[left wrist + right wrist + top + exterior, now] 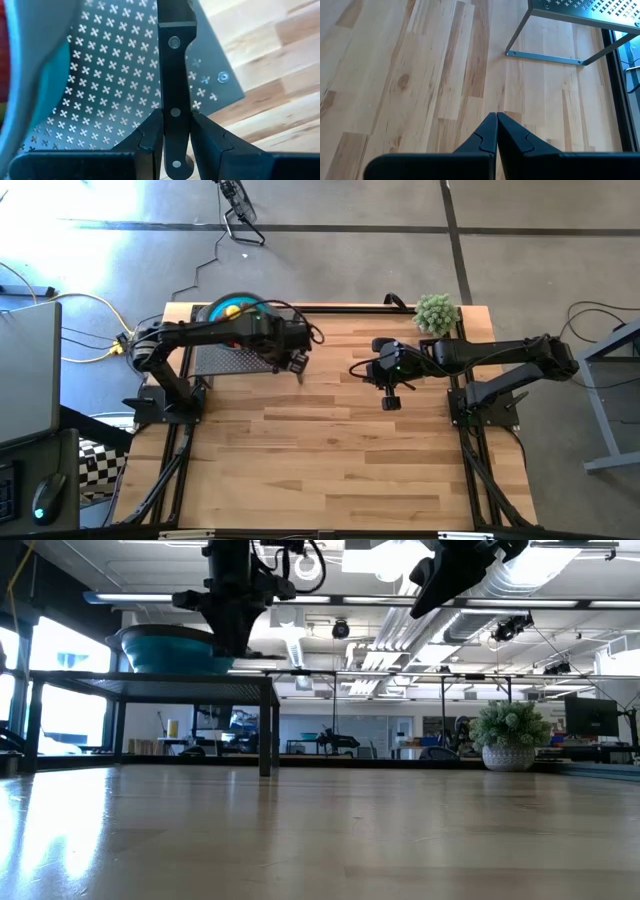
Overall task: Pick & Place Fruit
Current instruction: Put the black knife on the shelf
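Over the perforated rack (115, 75), the left hand (176, 131) is pinching a black-handled knife (175, 100), not the fruit (233, 309) lying in the teal bowl (215, 309). Its narrow hold is risking a swivel or drop (a judgement), while the right hand (496, 132) is hovering pressed together above the surface (420, 75).

Left pincer (176, 137) clamped, right pincer (496, 131) closed

Yellow fruit (233, 309) in teal bowl (215, 308)

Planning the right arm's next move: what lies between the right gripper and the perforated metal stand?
Only bare wooden table. The right wrist view shows plain planks from the shut right gripper to the perforated metal stand and its foot.
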### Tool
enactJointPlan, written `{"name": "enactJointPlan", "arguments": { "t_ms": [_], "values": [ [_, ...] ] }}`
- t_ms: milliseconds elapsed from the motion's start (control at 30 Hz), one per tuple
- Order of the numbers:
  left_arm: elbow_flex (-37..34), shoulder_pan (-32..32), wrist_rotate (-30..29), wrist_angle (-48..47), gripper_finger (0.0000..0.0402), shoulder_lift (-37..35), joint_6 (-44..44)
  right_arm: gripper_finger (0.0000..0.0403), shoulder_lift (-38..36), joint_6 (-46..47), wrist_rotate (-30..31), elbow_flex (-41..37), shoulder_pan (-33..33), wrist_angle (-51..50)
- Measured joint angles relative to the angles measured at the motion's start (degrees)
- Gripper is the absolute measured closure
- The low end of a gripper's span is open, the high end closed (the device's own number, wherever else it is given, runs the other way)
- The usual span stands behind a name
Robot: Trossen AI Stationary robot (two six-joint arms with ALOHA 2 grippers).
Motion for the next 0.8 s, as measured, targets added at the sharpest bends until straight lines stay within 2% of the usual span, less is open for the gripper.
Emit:
{"name": "enactJointPlan", "arguments": {
  "t_ms": [300,600,800],
  "values": [
    [0.26,0.03,-0.72,-3.02,0.0327,3.68,-0.17,0.0401,0.00,0.03,-0.01,0.00,0.00,-0.04],
    [5.78,-0.01,-6.91,-4.31,0.0327,3.66,0.36,0.0401,0.00,0.01,0.00,0.00,0.00,0.07],
    [5.95,-1.63,-9.32,-4.26,0.0327,3.68,1.79,0.0401,0.00,-0.01,-0.01,0.00,0.00,-0.02]
  ]
}}
